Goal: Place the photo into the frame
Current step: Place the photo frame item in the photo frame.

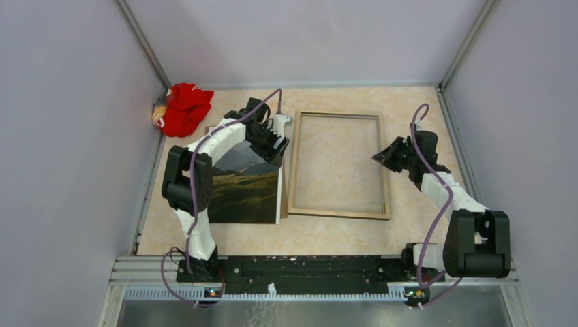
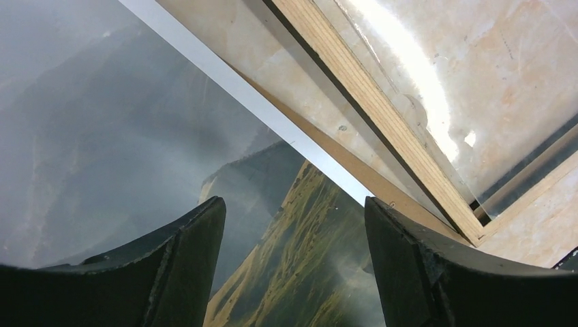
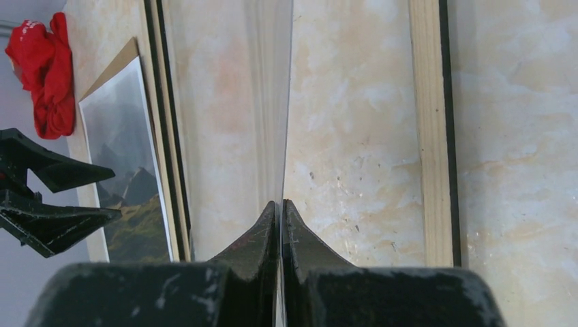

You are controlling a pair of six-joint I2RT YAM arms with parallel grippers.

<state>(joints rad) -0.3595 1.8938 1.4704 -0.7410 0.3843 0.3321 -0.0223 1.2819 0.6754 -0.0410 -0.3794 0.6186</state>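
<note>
1. The photo (image 1: 242, 194) is found lying face up on the brown backing board (image 2: 395, 201), just beside the left rail of the frame (image 1: 337, 213). The frame is laid back up on the table (image 1: 416, 102), with glare showing on its clear pane (image 2: 436, 102).
2. The left gripper (image 2: 293, 208) is held above the photo's edge, on the side next to the frame. Its fingers are spread and nothing is grasped.
3. The right gripper (image 3: 279, 204) is seen over the frame's right side with its fingers pressed tight together. Whether a thin edge is pinched between them cannot be told.
4. The pickup is probably best made at the white border (image 2: 253, 102), so that the print alone is taken and the board is left.
5. A light pinch is advised, since paper is easily creased.
6. The picture side should be turned down toward the pane before the print is lowered inside the rails.
</note>
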